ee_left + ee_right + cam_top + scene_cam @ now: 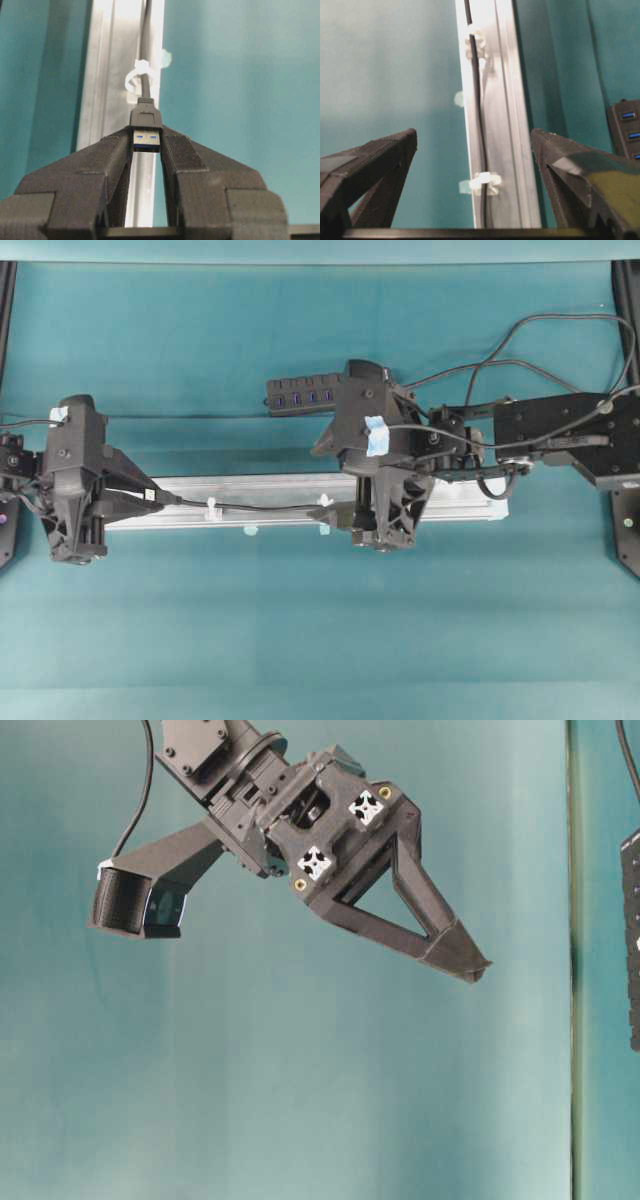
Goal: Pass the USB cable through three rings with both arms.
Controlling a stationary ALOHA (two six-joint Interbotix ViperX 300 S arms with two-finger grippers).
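The left black two-finger gripper (146,150) is pinching the small black USB plug w/ silver tip (146,131) at the left end of the long silver metal rail (270,488). The thin black USB cord (260,506) is running right thru the little see-thru white plastic rings (485,183). The right black gripper (475,155) is hanging wide apart, holding nothing. The cord is prob. light and floppy; the hard plug looks like the best spot to grab.

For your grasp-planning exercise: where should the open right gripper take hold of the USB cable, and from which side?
Grip the straight bare stretch of USB cable between the two rings, coming from above. It lies along the rail, so the right gripper fingers should straddle it crosswise.
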